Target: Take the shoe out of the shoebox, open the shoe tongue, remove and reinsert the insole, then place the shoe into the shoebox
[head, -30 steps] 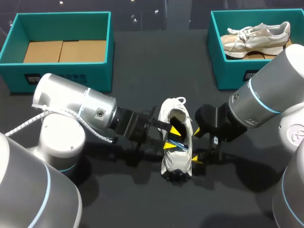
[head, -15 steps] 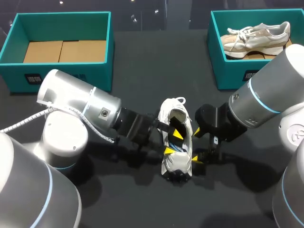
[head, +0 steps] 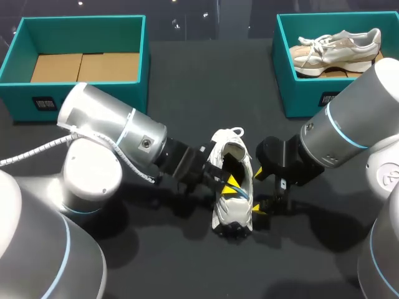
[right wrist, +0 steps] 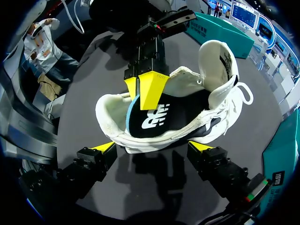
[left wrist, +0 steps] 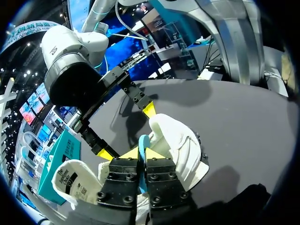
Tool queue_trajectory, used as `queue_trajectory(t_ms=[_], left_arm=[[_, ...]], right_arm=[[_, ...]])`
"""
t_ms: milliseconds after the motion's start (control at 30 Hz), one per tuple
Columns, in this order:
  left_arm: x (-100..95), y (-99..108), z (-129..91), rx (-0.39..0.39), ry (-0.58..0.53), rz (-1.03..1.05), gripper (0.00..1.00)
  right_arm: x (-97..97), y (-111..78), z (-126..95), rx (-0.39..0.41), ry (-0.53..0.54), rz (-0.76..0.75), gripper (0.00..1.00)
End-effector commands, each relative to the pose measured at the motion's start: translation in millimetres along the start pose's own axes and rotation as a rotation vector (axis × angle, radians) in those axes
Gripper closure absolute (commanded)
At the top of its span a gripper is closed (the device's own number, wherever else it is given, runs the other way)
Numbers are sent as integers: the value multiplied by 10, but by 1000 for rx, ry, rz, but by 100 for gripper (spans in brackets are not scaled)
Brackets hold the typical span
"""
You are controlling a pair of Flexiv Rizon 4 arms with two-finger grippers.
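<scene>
White cloth shoe (head: 234, 215) (left wrist: 180, 140) (right wrist: 112, 105) lay on the dark table (head: 187, 99), out of both boxes and about midway between them. Its tongue stood bent back from the opening. The left gripper (head: 232, 185) (left wrist: 144, 152) (right wrist: 146, 89) reached into the shoe, and its two yellow tips were pressed together on the edge of the thin light-blue insole (left wrist: 143, 142) (right wrist: 132, 108), which stood up on its edge inside the shoe. The right gripper (head: 259, 190) (right wrist: 153, 146) sat just beside the shoe's sole with its fingers spread wide, holding nothing. One empty teal box with a brown cardboard floor (head: 81, 23) stood at the far left. Another teal box (head: 287, 81) at the far right held a beige shoe (head: 336, 47).
</scene>
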State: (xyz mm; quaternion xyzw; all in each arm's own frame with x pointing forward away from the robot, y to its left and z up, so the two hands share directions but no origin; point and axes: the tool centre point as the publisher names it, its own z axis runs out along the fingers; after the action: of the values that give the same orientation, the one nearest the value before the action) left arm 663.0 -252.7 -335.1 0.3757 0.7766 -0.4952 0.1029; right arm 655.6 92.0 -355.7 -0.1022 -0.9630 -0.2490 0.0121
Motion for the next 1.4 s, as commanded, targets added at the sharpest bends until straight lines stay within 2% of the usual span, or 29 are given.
queue_trajectory(t_ms=[33,300,333,367,400,467,500,833,1067,1133,1167,1400], left_arm=[[13,-47,-36,15,-16,10,100],[32,-46,-41,10,-2,10,100],[34,-39,-35,7,2,8,92],[36,-32,-29,5,5,7,90],[38,-24,-23,2,7,5,90],[37,-3,-8,-6,11,3,99],[34,12,0,-10,12,2,100],[30,210,94,-114,-3,49,100],[8,124,-3,-59,-19,25,100],[5,86,-39,-39,-22,16,69],[5,68,-57,-34,-23,16,66],[13,0,-129,-13,-11,11,68]], right_arm=[[12,-1,7,1,-4,0,0],[12,-1,7,1,-4,0,0],[12,-1,7,1,-4,0,0],[12,-1,7,1,-4,0,0],[12,-1,7,1,-4,0,0],[12,-1,7,1,-4,0,0],[12,-1,7,1,-4,0,0],[12,-1,7,1,-4,0,0],[12,-1,7,1,-4,0,0],[12,-1,7,1,-4,0,0],[12,-1,7,1,-4,0,0],[12,-1,7,1,-4,0,0]])
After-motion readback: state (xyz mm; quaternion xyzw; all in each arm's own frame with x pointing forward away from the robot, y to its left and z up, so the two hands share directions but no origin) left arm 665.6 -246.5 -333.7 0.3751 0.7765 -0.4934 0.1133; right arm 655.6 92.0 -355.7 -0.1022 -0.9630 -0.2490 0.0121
